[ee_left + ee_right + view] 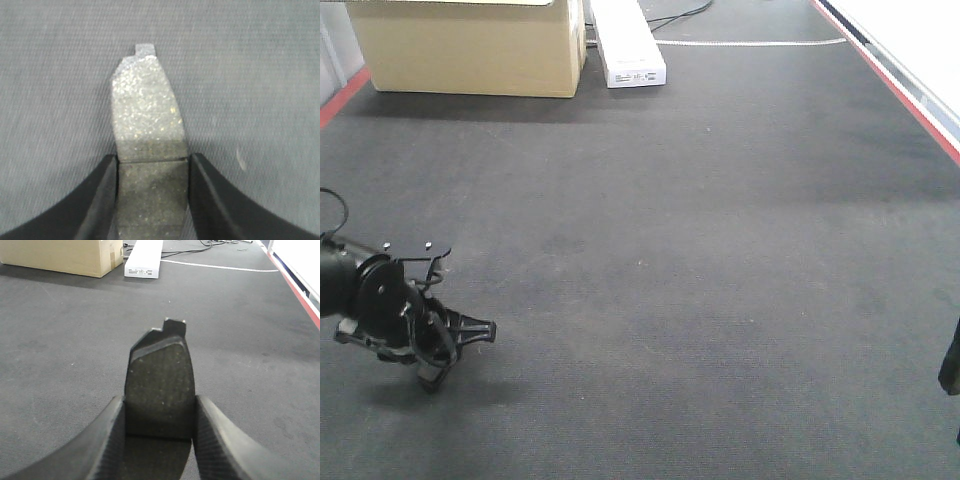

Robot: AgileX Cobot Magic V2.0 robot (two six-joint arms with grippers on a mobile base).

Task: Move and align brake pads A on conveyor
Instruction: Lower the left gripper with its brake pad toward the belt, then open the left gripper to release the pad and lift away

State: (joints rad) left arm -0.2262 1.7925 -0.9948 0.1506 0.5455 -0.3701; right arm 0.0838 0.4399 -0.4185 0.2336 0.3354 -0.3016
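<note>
Largest first: the conveyor (700, 250) is seen as a wide dark woven belt with red strips at its left and right edges. No pad is seen lying on it in the front view. A cardboard box (470, 50) and a white carton (628, 45) are parked at the far end, left of centre.

At near left, the left gripper (153, 167) is closed down to pad width. The left pad (146, 105) is pinched across its short side, jaws at about the groove. The right gripper (159, 410) is only just caught at the near right edge in the front view. It is in the same state, with the right pad (161, 372) clamped likewise.

Risks, as judged:
- Each pad is gripped on two narrow edges only, so yaw or slip in the jaws can be expected on a fast move.
- If released above the belt, the pads could be bounced out of line.
- The two axes do not look parallel, so wrist correction is likely needed before set-down.

Orientation: each long axis is run straight out from its claw, notched tab outermost. The right pad is pointed far, roughly at the carton, and appears to be held above the belt. The left pad is aimed down at the belt; contact cannot be told.
</note>
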